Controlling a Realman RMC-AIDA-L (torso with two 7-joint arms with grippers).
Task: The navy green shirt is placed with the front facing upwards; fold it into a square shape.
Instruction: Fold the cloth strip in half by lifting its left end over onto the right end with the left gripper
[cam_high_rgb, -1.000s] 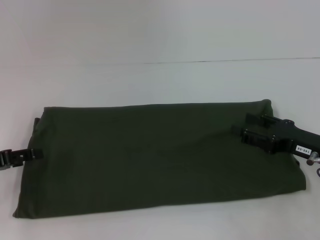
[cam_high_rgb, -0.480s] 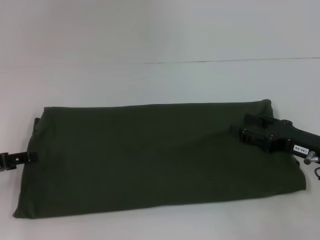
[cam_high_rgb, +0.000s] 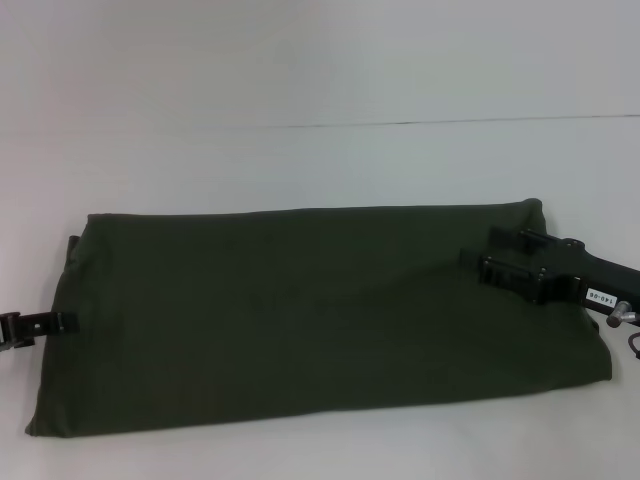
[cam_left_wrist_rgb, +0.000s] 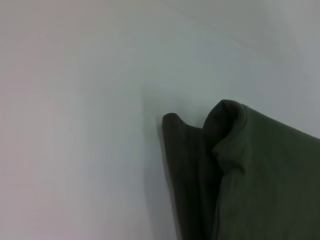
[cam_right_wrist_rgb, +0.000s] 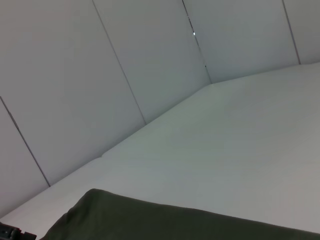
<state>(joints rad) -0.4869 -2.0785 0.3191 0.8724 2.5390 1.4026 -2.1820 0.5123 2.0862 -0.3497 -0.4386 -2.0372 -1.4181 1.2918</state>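
The navy green shirt (cam_high_rgb: 310, 310) lies flat on the white table (cam_high_rgb: 320, 160) as a long folded rectangle running left to right, with plain fabric on top. My left gripper (cam_high_rgb: 45, 324) sits low at the shirt's left edge, touching or just beside the cloth. My right gripper (cam_high_rgb: 480, 250) hovers over the shirt's far right corner, open, with nothing between its fingers. A bunched folded corner of the shirt (cam_left_wrist_rgb: 240, 170) shows in the left wrist view. The right wrist view shows a strip of the shirt (cam_right_wrist_rgb: 165, 222) before the bare tabletop.
Bare white table (cam_high_rgb: 320, 450) runs along the shirt's front edge. A white panelled wall (cam_right_wrist_rgb: 100, 75) stands behind the table. The other arm's gripper (cam_right_wrist_rgb: 10, 233) shows small and far off in the right wrist view.
My left gripper has slid a little toward the table's front along the shirt's left edge. The right gripper has barely shifted, and the shirt lies as before.
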